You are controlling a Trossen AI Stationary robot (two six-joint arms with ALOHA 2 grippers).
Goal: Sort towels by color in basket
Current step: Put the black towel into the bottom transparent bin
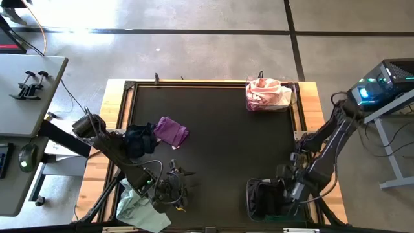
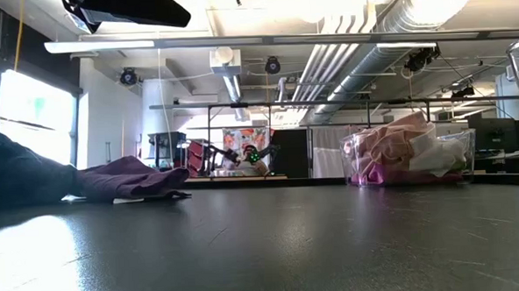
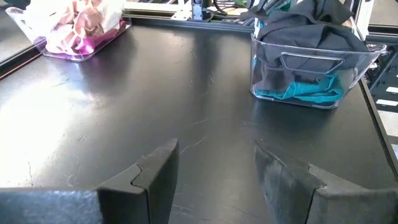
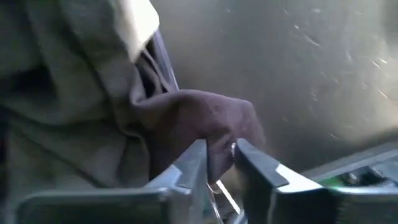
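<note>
right claw (image 4: 221, 158) pinching dark towel (image 4: 199, 118) over near-right bin (image 1: 262, 199) | left claw (image 3: 214, 168) spread, near-left tabletop edge

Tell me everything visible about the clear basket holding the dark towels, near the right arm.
The clear basket is a transparent plastic bin with a cut-out handle in its wall. It stands upright on the black table, at its near right corner. Dark grey or black towels are heaped above its rim, and a teal towel lies pressed against the bottom of its wall. The right gripper is at the basket, its fingers pinching a fold of dark cloth.
</note>
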